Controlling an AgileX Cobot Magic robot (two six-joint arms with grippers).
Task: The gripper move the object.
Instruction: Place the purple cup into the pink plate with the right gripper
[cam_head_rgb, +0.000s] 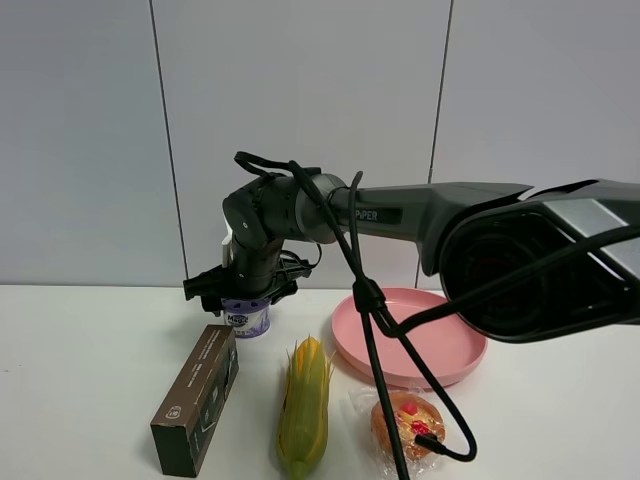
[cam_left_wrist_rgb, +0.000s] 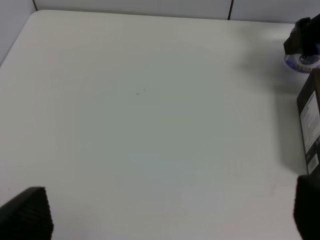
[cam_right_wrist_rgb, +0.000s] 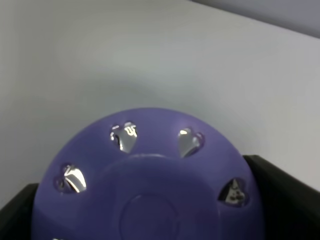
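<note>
The small white tub (cam_head_rgb: 247, 318) with a purple label stands at the back of the white table, left of centre. My right gripper (cam_head_rgb: 240, 288) reaches across from the right and sits over its top. In the right wrist view the purple perforated lid (cam_right_wrist_rgb: 150, 190) fills the lower half of the frame, with black fingers (cam_right_wrist_rgb: 280, 190) pressed against both of its sides. The tub (cam_left_wrist_rgb: 301, 62) and the right gripper (cam_left_wrist_rgb: 302, 37) also show far off in the left wrist view. My left gripper (cam_left_wrist_rgb: 165, 215) is wide open and empty above bare table.
A dark oblong box (cam_head_rgb: 197, 398) lies just in front of the tub and also shows in the left wrist view (cam_left_wrist_rgb: 311, 120). A corn cob (cam_head_rgb: 305, 405), a pink plate (cam_head_rgb: 450, 345) and a wrapped muffin (cam_head_rgb: 408, 424) lie to the right. A black cable (cam_head_rgb: 385, 340) hangs from the arm.
</note>
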